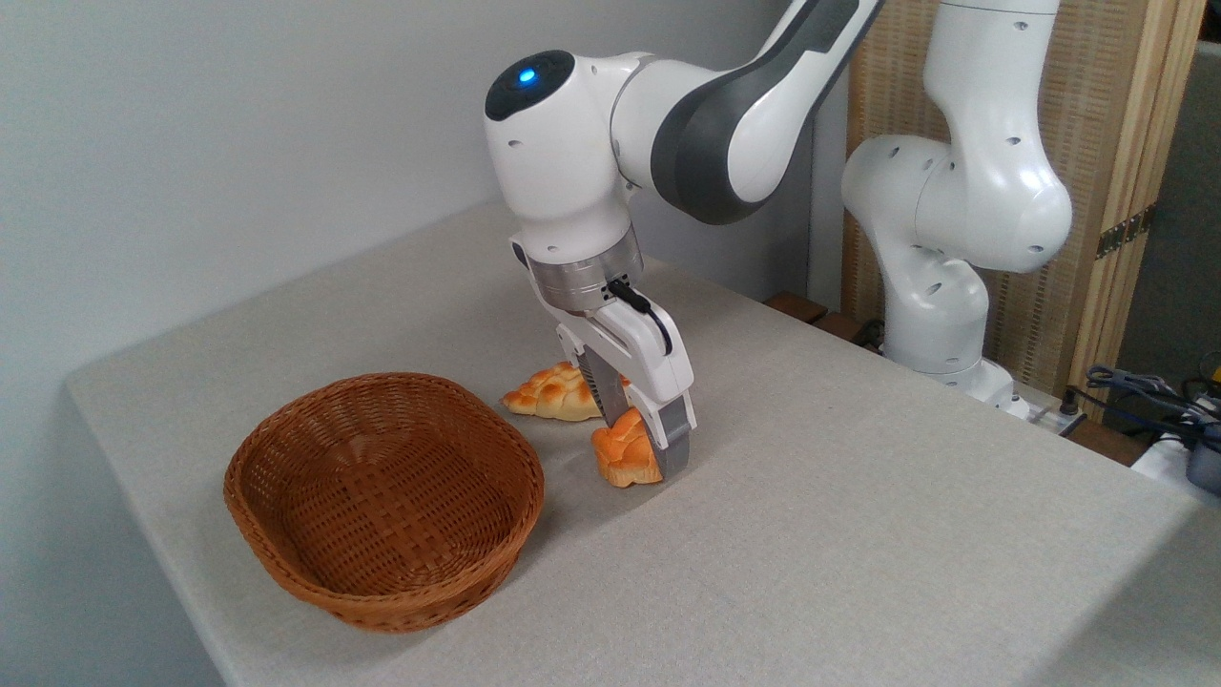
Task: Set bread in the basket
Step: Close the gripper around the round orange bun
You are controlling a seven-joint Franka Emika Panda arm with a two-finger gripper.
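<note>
Knotted bun (625,450) sat on table (858,534), right of wicker basket (382,496), near braided loaf (553,391). Gripper (641,447) straddles bun; fingers at sides, whether clamped cannot be told. Bun judged light, soft, lumpy; best held gently across middle.

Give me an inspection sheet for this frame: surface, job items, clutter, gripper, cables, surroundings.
Surface: table under a grey cloth, flat and unstained.
Job's things: bun on the cloth, right of the basket; the basket holds nothing.
Clutter: braided loaf behind the bun, partly hidden by the gripper.
Gripper: gripper lowered over the bun, one finger on each side; whether it has clamped cannot be told.
Cables: short black cable on the gripper body; loose cables off the table at far right.
Surroundings: grey wall, arm base behind the table, wooden screen at right.
</note>
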